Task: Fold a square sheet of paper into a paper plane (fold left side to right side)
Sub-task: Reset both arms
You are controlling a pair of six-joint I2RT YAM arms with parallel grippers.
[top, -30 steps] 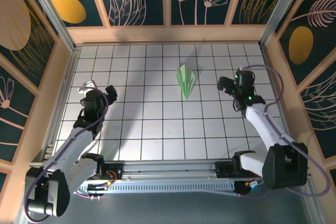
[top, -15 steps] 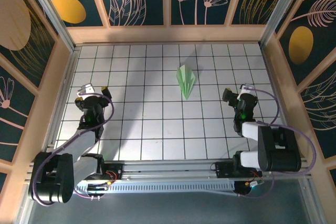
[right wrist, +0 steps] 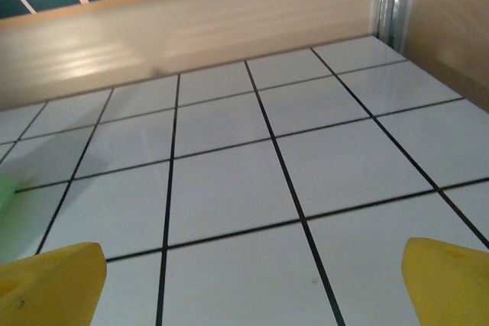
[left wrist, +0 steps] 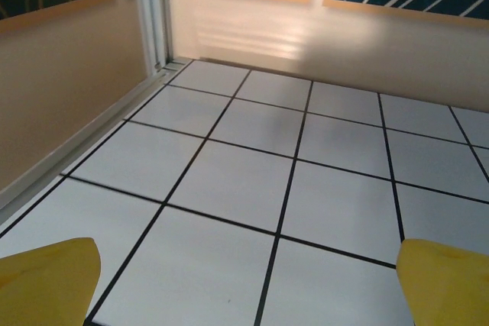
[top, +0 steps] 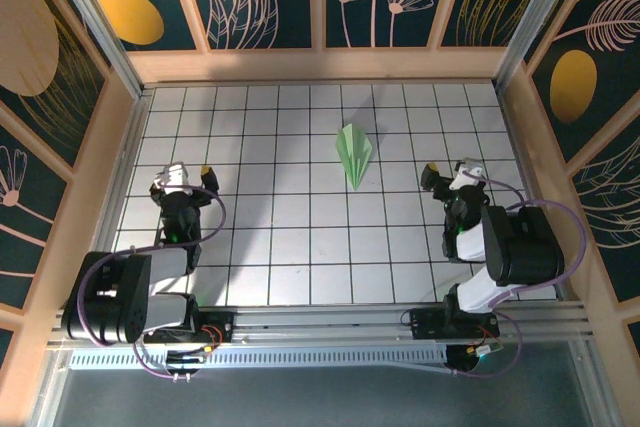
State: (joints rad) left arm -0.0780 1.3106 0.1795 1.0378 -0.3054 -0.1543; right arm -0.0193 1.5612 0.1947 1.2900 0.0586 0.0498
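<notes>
The square sheet of paper lies folded as the paper plane (top: 354, 155), a slim pale green dart with creased wings, its point toward the near side, on the white grid table just right of centre. My left gripper (top: 185, 179) stands open over the left part of the table, far from the plane; its yellow fingertips (left wrist: 47, 280) frame bare tiles. My right gripper (top: 450, 175) is open too, about two tiles right of the plane, with nothing between its fingers (right wrist: 53, 280). A pale green sliver of the plane (right wrist: 4, 188) shows at the left edge of the right wrist view.
Wooden walls (top: 320, 65) with dark painted panels close in the table on three sides. A metal rail (top: 320, 332) carrying both arm bases runs along the near edge. Both arms are folded back close to their bases.
Both arms have drawn back toward their bases and folded up, the grippers staying open. The paper plane has not moved.
</notes>
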